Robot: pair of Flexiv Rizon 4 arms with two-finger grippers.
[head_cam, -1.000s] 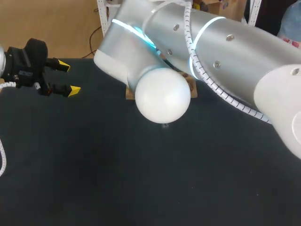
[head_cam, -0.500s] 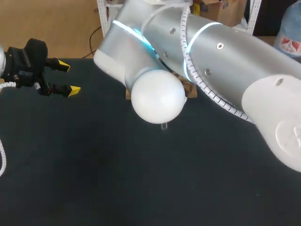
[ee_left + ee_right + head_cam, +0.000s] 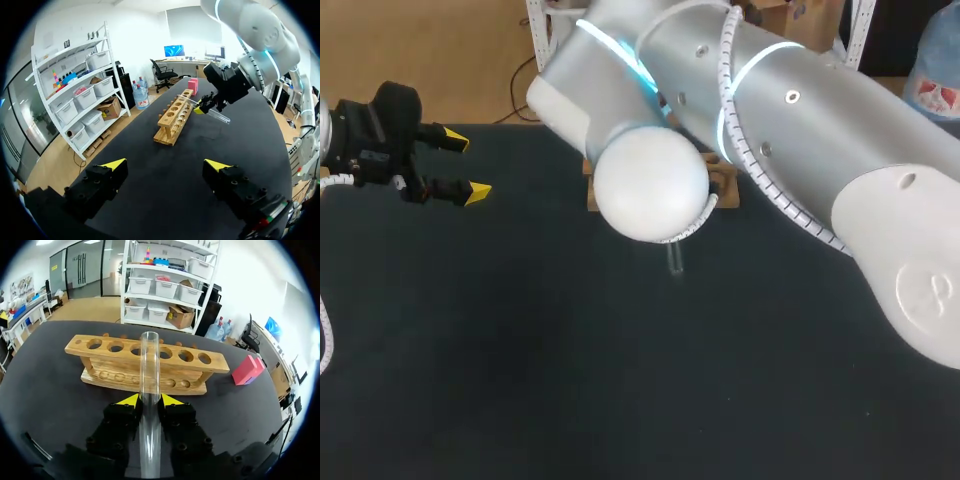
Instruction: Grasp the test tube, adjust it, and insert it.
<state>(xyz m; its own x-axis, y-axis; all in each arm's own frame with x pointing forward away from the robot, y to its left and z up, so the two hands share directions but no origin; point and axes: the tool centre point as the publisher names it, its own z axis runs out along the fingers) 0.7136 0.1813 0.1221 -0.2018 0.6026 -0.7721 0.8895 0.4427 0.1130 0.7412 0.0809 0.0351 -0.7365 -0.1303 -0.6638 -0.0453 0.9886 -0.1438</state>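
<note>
Rack (image 3: 120, 380): one wooden unit with six holes visible in its top bar, all empty; the tube (image 3: 150, 360) covers part of that bar. Tube: one, clear, outside the rack, pinched between the yellow tips of the right gripper (image 3: 145, 400) and pointing toward 12 o'clock ahead of it, at the rack's middle. In the head view only the tube's end shows, at 6 o'clock of the right arm (image 3: 800, 110) elbow. Left gripper (image 3: 467, 165): fingers spread, nothing between them, at 9 o'clock of the rack, near the left edge of the table (image 3: 520, 380). The rack stands near the far edge; bare table extends from it toward 6 o'clock. One pink block (image 3: 247, 370) lies off the rack's end, at 2 o'clock of the right gripper.
</note>
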